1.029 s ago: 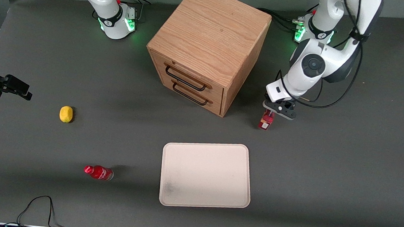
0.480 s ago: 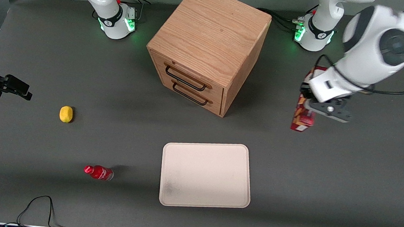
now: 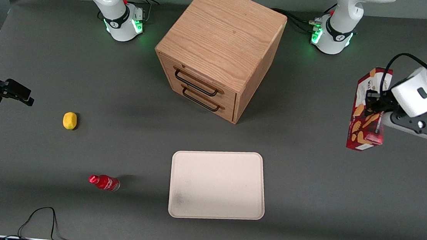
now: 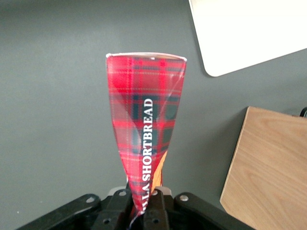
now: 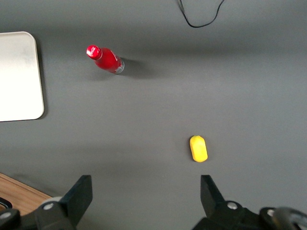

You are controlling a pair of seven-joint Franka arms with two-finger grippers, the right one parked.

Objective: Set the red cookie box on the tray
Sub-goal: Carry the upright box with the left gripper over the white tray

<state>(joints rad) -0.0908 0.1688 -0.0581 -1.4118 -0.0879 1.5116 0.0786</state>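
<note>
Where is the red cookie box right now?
The gripper holds the red cookie box in the air at the working arm's end of the table, away from the tray.

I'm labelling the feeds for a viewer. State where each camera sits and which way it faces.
Front view: high, facing the arms, looking down on the table, wooden drawer cabinet and tray; the gripper, raised toward the working arm's end, holds the red cookie box.
Left wrist view: on the working wrist, looking along the box; jaws clamp it.
Right wrist view: parked wrist, looking down; jaws show.
Shared: tray, cabinet; front and right wrist also lemon and red bottle.
</note>
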